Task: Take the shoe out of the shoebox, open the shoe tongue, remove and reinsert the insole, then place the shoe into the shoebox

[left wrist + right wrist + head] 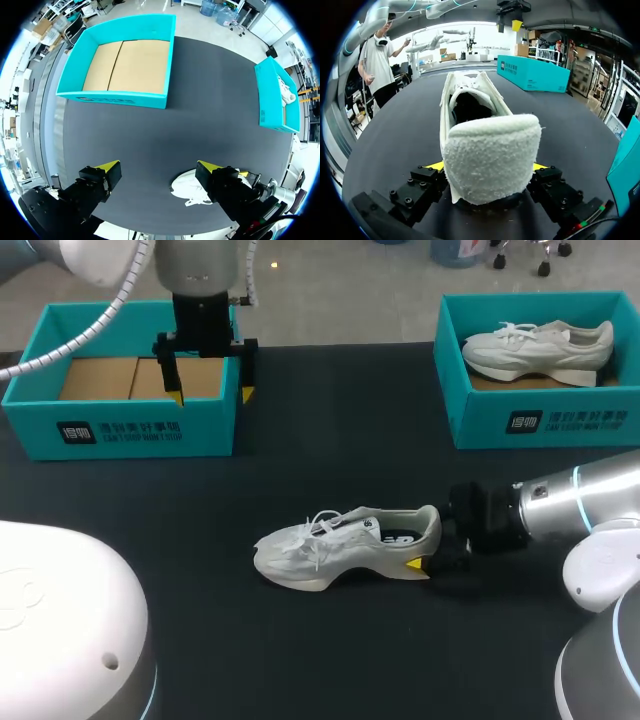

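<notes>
A white sneaker (340, 545) lies on its sole in the middle of the black table (330, 420), toe to the left. My right gripper (427, 548) comes in from the right and is shut on its heel. In the right wrist view the fuzzy heel (492, 160) fills the gap between both yellow-tipped fingers (434, 165), and the shoe's mouth faces away. My left gripper (212, 395) hangs open and empty over the front wall of the empty teal shoebox (120, 380). From the left wrist view that shoebox (127, 65) lies ahead of the left gripper (157, 170), and the sneaker (186, 189) shows beside one finger.
A second teal shoebox (540, 415) at the back right holds another white sneaker (540, 348); it also appears at the table's far side in the left wrist view (272, 97). Bare table lies between the two boxes and in front of the shoe.
</notes>
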Robot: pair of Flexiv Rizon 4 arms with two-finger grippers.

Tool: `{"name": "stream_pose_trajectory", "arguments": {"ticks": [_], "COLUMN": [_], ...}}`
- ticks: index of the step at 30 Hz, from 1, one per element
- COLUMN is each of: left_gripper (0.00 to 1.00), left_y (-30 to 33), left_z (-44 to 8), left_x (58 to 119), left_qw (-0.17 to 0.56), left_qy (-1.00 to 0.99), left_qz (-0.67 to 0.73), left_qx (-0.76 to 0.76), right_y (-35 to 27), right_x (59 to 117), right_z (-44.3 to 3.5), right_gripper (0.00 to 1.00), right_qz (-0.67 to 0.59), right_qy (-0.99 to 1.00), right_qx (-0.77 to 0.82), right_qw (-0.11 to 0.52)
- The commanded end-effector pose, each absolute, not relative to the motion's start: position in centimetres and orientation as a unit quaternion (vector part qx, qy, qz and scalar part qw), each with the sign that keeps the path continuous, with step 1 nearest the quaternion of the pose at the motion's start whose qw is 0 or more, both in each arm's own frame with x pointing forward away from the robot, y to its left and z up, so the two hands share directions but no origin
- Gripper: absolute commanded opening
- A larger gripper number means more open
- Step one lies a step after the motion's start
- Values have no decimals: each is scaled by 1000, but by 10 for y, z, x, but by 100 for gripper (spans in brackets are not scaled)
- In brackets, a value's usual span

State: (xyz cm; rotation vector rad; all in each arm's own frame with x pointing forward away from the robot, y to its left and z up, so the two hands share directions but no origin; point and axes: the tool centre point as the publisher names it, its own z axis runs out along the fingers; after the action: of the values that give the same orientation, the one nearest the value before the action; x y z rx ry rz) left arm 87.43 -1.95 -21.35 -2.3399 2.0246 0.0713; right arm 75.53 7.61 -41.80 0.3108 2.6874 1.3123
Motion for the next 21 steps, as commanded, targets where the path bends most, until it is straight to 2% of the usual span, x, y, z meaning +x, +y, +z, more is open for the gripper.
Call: {"name": "stream_pose_trajectory", "arguments": {"ticks": [1,16,21], "left_gripper": [100,100,100], "left_y": [-19,-19,-43], "left_z": [-213,-213,-214], "left_x": [875,875,853], "left_qw": [23,23,36], "left_qy": [654,654,639], "left_qz": [23,23,18], "left_qx": [-756,-756,-768], "right_y": [78,78,78], "right_x": [755,755,755], "right_z": [-419,-419,-419], "right_gripper": [0,0,0], "right_qz": [433,433,433], "right_qy": [893,893,893], "right_qx": [104,104,104], "right_qw": [68,68,68]}}
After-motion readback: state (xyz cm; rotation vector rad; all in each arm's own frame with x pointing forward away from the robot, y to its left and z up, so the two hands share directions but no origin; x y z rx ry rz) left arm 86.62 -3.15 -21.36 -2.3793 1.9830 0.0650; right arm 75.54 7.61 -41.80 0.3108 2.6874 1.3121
